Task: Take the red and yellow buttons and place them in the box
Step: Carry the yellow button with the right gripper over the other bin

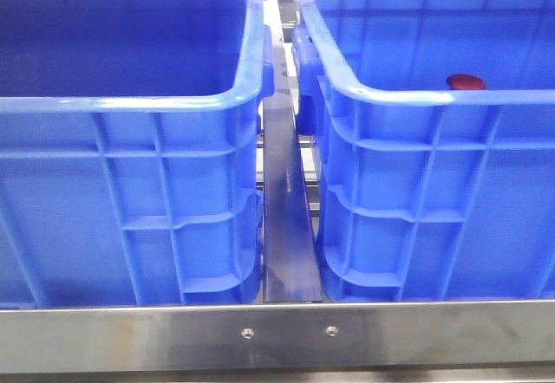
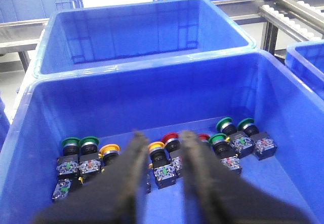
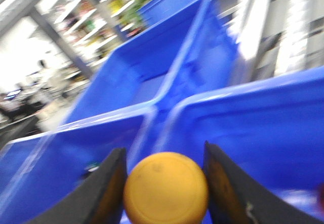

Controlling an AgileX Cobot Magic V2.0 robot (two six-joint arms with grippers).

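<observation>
In the right wrist view the right end effector [image 3: 167, 183] grips a yellow button [image 3: 166, 187] between its two dark fingers [image 3: 104, 193]; the cap is a smooth, domed, yellow-orange disc, matte with a faint scuff near its top, and it fills the gap between the fingers. The view is blurred, with blue crate rims beyond it. In the front view two blue crates stand side by side on a steel counter [image 1: 277, 335], the box [image 1: 434, 192] at 3 o'clock and the other crate [image 1: 130, 201] at 9 o'clock, a narrow metal strip between them. A red button [image 1: 466, 81], dark red and rounded, lies inside the box, showing just above its near rim toward 2 o'clock. In the left wrist view the left end effector [image 2: 161, 155] hangs with its fingers narrowly apart and nothing between them, over a crate floor where a row of push-button switches [image 2: 167, 155] with green, yellow and red caps lies. Which front-view crate this is, I cannot tell.
</observation>
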